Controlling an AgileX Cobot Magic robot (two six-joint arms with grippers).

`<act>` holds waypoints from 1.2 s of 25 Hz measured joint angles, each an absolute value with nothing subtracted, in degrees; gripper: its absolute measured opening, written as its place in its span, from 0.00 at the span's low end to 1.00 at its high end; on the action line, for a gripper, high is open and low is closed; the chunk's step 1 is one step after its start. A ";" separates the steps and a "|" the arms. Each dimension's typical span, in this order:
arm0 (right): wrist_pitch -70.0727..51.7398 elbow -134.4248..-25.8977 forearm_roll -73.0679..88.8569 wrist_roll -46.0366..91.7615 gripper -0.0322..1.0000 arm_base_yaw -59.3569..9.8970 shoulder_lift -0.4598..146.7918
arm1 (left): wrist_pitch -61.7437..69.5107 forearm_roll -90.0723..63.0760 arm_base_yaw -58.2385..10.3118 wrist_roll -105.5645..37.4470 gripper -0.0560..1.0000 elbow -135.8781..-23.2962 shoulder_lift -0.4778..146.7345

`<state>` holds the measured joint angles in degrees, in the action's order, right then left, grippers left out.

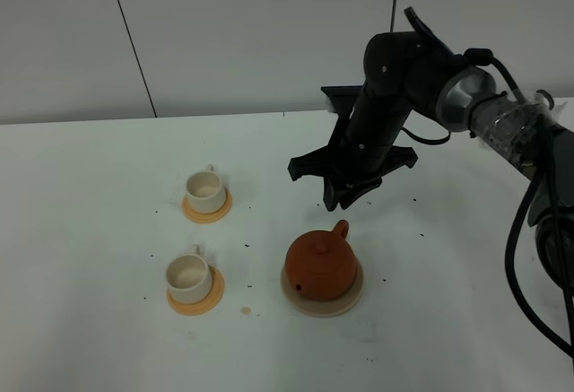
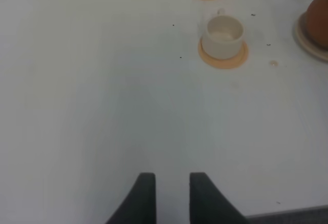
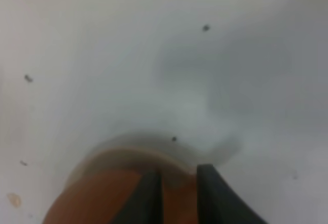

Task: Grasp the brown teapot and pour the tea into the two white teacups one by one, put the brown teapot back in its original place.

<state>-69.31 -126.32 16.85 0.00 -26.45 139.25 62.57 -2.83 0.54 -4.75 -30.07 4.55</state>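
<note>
The brown teapot [image 1: 321,265] sits upright on its beige disc, the original place [image 1: 325,303], at the table's middle right. The two white teacups, one far [image 1: 204,190] and one near [image 1: 188,274], stand to its left, each on an orange coaster. My right gripper [image 1: 345,198] hangs just above and behind the teapot's handle, jaws a narrow gap apart and holding nothing. In the right wrist view its fingers [image 3: 148,198] frame the teapot [image 3: 102,201] and the disc rim [image 3: 133,155]. My left gripper [image 2: 171,196] is held high over bare table, slightly open and empty, with the near cup [image 2: 223,33] ahead.
Small dark specks lie scattered on the white table [image 1: 90,230], with a small tan stain [image 1: 246,310] between the near coaster and the disc. The right arm's black links and cables [image 1: 529,222] rise at the right edge. A pale wall stands behind the table.
</note>
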 joint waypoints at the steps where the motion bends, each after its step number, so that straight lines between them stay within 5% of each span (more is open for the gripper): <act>1: -69.31 -126.32 16.85 0.00 0.19 -26.30 139.25 | 62.57 -2.83 0.54 -4.75 0.27 -30.07 4.55; 30: -69.42 -126.37 20.11 1.60 0.20 -26.19 141.57 | 62.57 -2.81 0.54 -4.75 0.27 -30.07 4.55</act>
<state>-69.42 -126.37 20.11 1.60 -26.19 141.57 62.57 -2.81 0.54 -4.75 -30.07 4.55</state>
